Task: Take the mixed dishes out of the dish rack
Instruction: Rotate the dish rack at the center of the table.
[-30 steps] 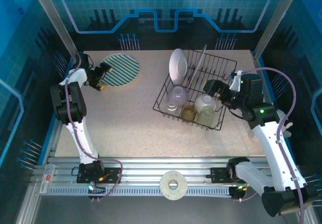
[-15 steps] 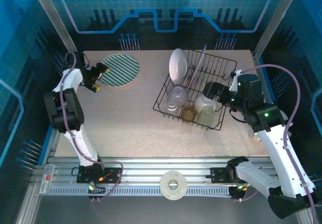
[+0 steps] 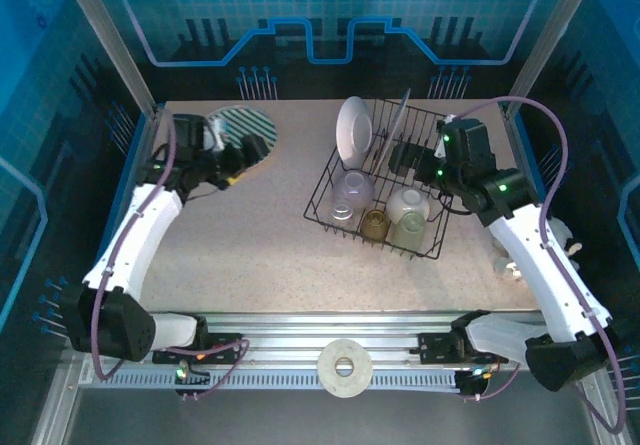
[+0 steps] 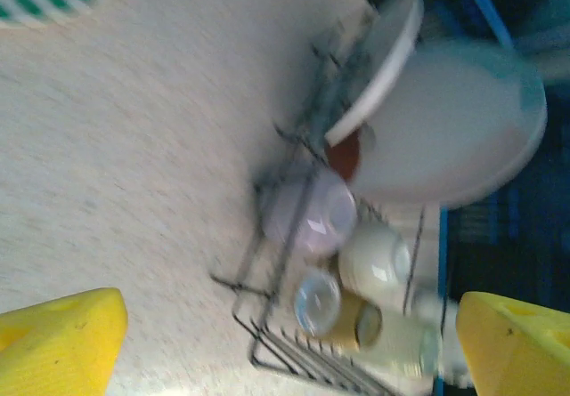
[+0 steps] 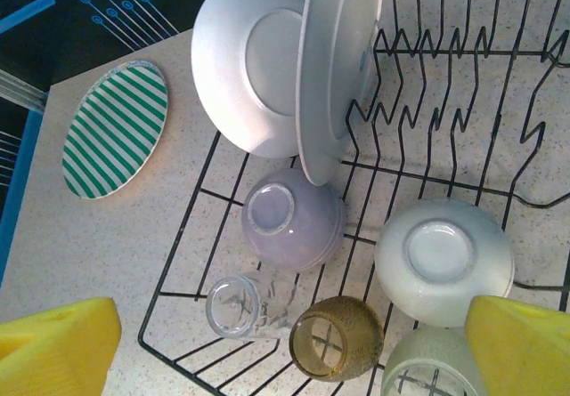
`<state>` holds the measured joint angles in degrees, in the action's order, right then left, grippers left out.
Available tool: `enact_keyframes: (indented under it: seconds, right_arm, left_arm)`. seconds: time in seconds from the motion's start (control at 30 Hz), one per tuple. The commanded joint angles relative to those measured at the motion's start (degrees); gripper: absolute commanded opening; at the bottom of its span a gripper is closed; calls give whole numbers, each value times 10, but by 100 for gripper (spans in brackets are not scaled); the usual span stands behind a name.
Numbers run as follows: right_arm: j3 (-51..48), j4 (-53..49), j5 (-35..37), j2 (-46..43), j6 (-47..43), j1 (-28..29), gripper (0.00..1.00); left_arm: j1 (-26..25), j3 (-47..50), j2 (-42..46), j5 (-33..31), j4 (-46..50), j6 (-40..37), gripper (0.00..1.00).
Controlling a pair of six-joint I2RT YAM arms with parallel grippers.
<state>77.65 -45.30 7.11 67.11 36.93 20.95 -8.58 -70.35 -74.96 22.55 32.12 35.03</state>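
Speckled beige table (image 3: 250,245) inside a blue-lit enclosure; the dish rack (image 3: 318,187) sits right of centre, two white plates (image 5: 254,62) standing on edge at its far left, cups (image 5: 294,218) along its near side; the right gripper (image 3: 400,155), fingers wide and empty, hangs just right of the plates, far nearer than the left gripper (image 3: 238,155), likewise wide, by the green-striped plate (image 5: 116,129); no legible writing.

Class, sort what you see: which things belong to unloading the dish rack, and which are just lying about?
Belong to the job: dish rack, two white plates, lilac bowl, cream bowl, amber cup, pale green cup, clear glass, green-striped plate on the table.
Just lying about: white ring on the front rail.
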Motion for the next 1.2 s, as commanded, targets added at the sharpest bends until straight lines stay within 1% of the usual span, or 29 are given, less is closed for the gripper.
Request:
enact_keyframes:
  seconds: [0.0,0.07,0.17,0.23,0.3,0.4,0.53,0.6,0.73,0.8,0.87,0.97,1.07,1.17]
  right_arm:
    - [20,18,16,19,-15,5,100]
    - [33,19,16,42,-19,-1,100]
    - [62,8,11,75,-20,-3,100]
    - [75,6,4,89,-20,-3,100]
    - [74,10,1,90,-16,-3,100]
    - [66,15,-4,87,-14,-4,100]
    - [60,15,-4,85,-15,-4,100]
    - [58,13,-4,84,-16,-4,100]
    - [55,12,-5,80,-17,-5,100]
    - [54,11,-4,79,-18,-4,100]
    - [51,12,-6,79,-19,-4,100]
    - [49,12,-8,80,-21,-5,100]
    - [52,13,-9,87,-25,-5,100]
    - [60,7,-3,96,-30,-5,100]
  left_arm:
    - [-86,-10,-23,-9,33,-60,92]
    - [-131,-42,-64,-41,54,-84,88]
    - [-179,-98,-131,-88,88,-114,82]
    - [-202,-128,-169,-131,102,-127,79]
    - [-212,-155,-202,-162,115,-135,75]
    - [-214,-184,-245,-185,124,-140,72]
    - [-216,-218,-296,-197,135,-147,64]
    - [-216,-231,-316,-209,141,-146,57]
    - [-216,-245,-349,-211,148,-145,45]
    - [-215,-242,-359,-211,149,-142,38]
    - [-216,-239,-365,-218,152,-135,28]
    - [-215,-231,-362,-222,147,-126,17]
    - [-215,-222,-358,-225,147,-113,1]
    - [-214,-196,-347,-230,143,-87,0]
